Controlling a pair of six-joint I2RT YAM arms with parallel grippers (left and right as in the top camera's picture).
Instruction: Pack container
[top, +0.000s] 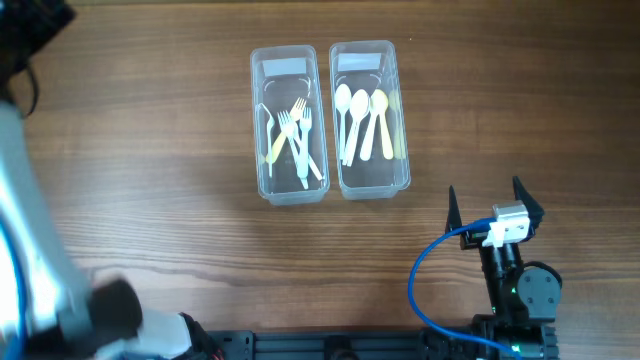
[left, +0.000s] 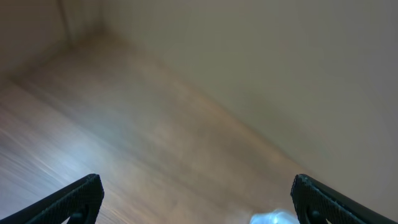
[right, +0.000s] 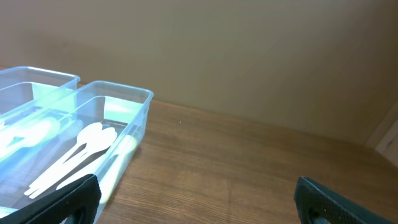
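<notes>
Plastic spoons (top: 360, 105) lie lengthwise in container (top: 372, 188), bowls pointing away.

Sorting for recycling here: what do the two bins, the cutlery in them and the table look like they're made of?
Left bin and right bin: clear glossy plastic, since the contents show through the walls. Forks and spoons: probably plastic, white and pale yellow, with no metallic shine. Table: brown wood grain, though it could be laminate.

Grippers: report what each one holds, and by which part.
Nothing is held. The left gripper and the right gripper are both wide open and empty.
</notes>
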